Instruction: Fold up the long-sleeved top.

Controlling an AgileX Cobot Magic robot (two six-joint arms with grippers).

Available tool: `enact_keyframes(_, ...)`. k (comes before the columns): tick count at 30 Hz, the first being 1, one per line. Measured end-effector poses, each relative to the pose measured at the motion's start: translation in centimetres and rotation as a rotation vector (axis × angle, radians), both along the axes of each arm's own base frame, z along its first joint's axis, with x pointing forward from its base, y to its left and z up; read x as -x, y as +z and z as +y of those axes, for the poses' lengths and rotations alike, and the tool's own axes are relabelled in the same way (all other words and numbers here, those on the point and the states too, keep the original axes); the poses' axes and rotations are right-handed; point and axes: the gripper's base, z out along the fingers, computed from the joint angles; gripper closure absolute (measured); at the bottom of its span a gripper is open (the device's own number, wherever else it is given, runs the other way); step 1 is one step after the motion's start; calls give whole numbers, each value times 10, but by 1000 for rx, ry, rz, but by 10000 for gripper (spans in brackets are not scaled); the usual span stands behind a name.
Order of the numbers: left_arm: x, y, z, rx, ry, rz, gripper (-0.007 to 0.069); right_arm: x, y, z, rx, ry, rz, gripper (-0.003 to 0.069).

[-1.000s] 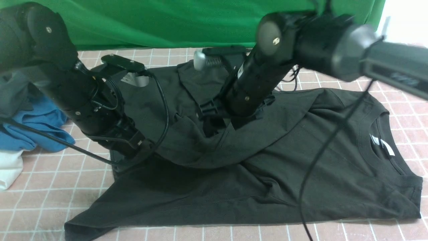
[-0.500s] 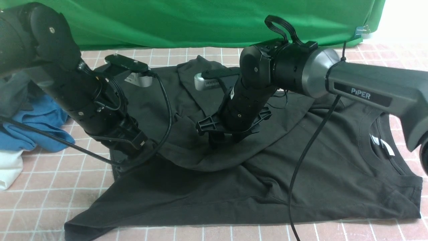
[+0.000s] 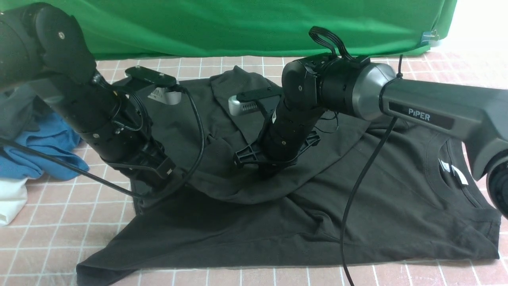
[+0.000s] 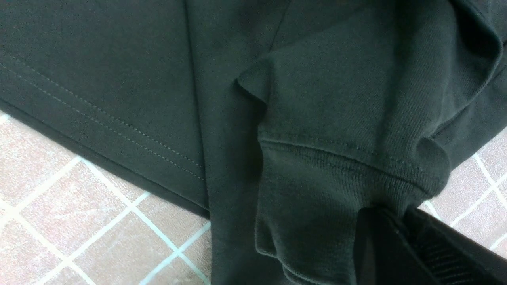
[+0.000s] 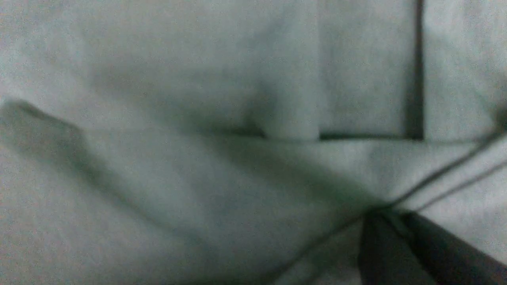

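The long-sleeved top point(image 3: 377, 206) lies spread on the pink tiled surface, with its neck and white label point(image 3: 456, 174) at the right. One sleeve point(image 3: 234, 184) is drawn across the body toward the left. My left gripper point(image 3: 173, 177) is shut on that sleeve's ribbed cuff point(image 4: 336, 174), close to the stitched hem point(image 4: 99, 118), and the jaws point(image 4: 392, 215) pinch the cuff edge. My right gripper point(image 3: 267, 171) is pressed down mid-sleeve. Its jaws stand together in the right wrist view point(image 5: 386, 215), and creases in the fabric run into their tip.
A blue garment point(image 3: 43, 147), a dark grey one point(image 3: 16, 113) and a white cloth point(image 3: 10, 204) are piled at the left edge. A green backdrop point(image 3: 218, 24) hangs behind. The right arm's cable point(image 3: 355, 190) droops across the top.
The right arm swung down onto the sleeve and its jaws went from wide open to closed on the fabric. The left gripper stayed where it was, holding the cuff.
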Motion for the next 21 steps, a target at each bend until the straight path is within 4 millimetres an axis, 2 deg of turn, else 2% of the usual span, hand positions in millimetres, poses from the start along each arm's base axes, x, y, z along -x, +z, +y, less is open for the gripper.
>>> enact_keyframes(8,4,1,-4,31,0,45,590,5,31,-6,16,49,-51,630)
enact_keyframes(11,8,2,-8,31,-18,69,590,7,39,-8,14,67,-63,630)
enact_keyframes(13,14,5,-18,27,-52,75,590,11,49,-10,16,115,-74,631)
enact_keyframes(15,19,9,-25,19,-69,66,590,18,57,-12,33,221,-61,631)
enact_keyframes(18,24,13,-26,-19,-95,47,590,28,64,-12,75,483,-68,618)
enact_keyframes(21,22,14,-15,-98,-92,22,590,35,72,-8,64,814,-148,526)
